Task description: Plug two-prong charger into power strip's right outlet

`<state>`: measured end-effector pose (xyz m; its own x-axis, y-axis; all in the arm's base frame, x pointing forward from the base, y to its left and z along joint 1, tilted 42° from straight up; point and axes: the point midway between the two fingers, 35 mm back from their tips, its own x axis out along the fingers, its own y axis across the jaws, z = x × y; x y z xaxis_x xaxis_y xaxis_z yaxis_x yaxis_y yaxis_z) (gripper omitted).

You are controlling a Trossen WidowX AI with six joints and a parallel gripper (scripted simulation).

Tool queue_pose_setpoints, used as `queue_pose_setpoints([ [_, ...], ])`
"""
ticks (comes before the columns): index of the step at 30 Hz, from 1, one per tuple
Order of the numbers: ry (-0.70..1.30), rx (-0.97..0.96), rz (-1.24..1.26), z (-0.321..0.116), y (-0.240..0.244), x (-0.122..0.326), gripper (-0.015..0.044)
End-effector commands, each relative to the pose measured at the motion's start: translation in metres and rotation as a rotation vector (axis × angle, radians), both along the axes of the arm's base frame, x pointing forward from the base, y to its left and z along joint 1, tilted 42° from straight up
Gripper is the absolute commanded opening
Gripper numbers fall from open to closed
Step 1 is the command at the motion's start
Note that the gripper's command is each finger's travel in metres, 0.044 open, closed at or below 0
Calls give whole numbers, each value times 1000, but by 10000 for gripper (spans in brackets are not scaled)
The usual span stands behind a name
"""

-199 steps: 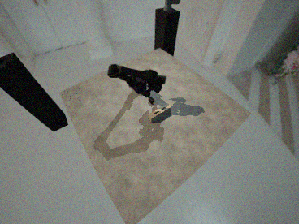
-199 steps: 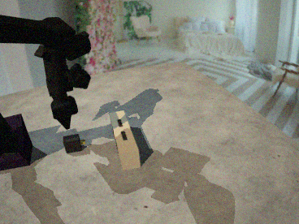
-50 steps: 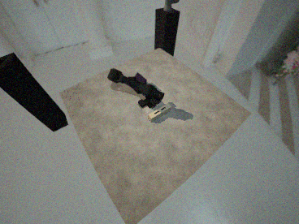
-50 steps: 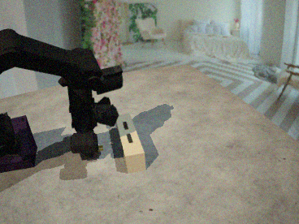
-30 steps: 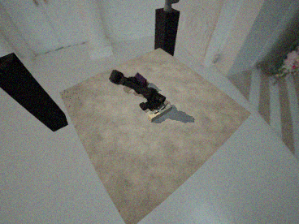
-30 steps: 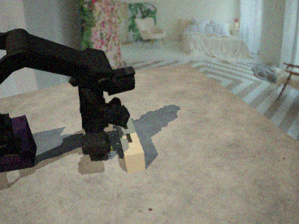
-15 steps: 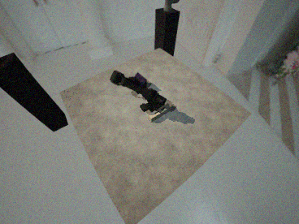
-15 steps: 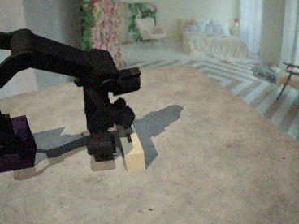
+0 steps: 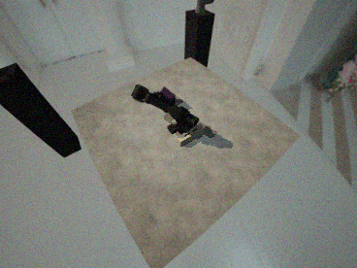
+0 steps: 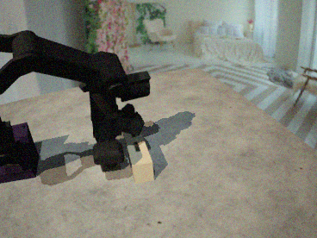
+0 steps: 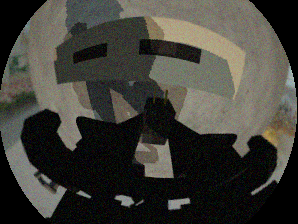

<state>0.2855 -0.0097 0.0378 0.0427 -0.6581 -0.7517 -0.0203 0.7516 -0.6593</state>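
No lettering, label, brand, number or sign is readable in the top, exterior or wrist view; the pictures are too grainy and dark to make out any such marking.

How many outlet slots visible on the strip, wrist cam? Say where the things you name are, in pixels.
2. On the power strip (image 10: 143, 170) (image 11: 114, 37), one dark slot (image 11: 90, 53) sits toward the image's left end; the other, wider-looking slot (image 11: 170, 51) is right of the strip's middle. Both prongs show below, outside them.

Black arm and hand, cream-and-grey power strip with black slots, mottled tan tabletop.
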Motion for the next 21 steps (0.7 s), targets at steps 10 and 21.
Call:
queue_pose_setpoints([
  [10, 2, -3, 6, 1, 0, 4, 0],
  [21, 1, -3, 6, 1, 0, 6, 0],
])
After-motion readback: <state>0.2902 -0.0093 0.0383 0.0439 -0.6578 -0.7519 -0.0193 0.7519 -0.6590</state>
